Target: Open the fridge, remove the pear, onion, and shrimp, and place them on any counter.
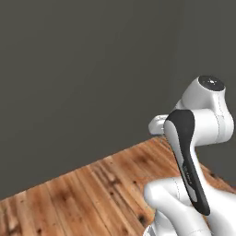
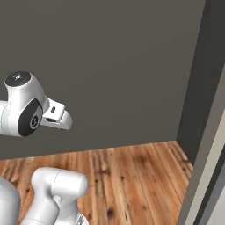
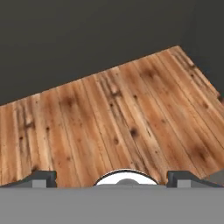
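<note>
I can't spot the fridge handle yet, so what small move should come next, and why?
Probably swing the base rightward. The open gripper faces bare wooden floor and a dark wall, while a tall pale grey panel, possibly the fridge, stands at the right edge of the right base view.

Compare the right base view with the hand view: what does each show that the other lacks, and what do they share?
Right base view: the white arm with its dark joint, and a pale grey upright panel at the right edge. Hand view: the two dark fingers at the bottom, set wide apart with nothing between them. Both: a wooden plank floor meeting a dark grey wall.
</note>
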{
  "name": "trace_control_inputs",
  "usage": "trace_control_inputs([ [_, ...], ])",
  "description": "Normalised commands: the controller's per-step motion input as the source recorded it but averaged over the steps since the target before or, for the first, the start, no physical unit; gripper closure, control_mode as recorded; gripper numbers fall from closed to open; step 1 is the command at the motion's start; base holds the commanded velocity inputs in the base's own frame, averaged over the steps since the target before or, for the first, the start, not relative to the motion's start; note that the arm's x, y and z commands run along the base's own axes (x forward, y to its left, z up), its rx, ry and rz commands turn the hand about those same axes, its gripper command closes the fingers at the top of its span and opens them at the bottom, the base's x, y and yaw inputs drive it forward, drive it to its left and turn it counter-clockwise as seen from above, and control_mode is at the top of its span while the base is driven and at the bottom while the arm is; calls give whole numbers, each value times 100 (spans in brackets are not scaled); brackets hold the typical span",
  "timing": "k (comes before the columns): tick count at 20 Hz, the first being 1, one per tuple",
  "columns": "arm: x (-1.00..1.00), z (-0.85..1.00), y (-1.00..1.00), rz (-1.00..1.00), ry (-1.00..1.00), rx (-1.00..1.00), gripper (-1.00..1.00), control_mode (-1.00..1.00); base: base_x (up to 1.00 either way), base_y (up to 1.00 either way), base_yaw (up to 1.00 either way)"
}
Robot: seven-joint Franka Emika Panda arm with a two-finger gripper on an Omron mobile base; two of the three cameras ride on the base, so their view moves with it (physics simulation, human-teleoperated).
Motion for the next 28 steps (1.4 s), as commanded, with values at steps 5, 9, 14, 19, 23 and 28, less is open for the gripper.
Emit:
trace_control_inputs([
  [5, 0, 0, 0, 0, 0, 0, -100, 100, -11, -24, -87],
  [9, 0, 0, 0, 0, 0, 0, -100, 100, -23, -14, -87],
  [14, 0, 0, 0, 0, 0, 0, -100, 100, -26, -27, -83],
  [19, 0, 0, 0, 0, 0, 0, -100, 100, -5, -52, -61],
  [23, 0, 0, 0, 0, 0, 0, -100, 100, 14, -33, -16],
  [28, 0, 0, 0, 0, 0, 0, -100, 100, 0, -25, -5],
])
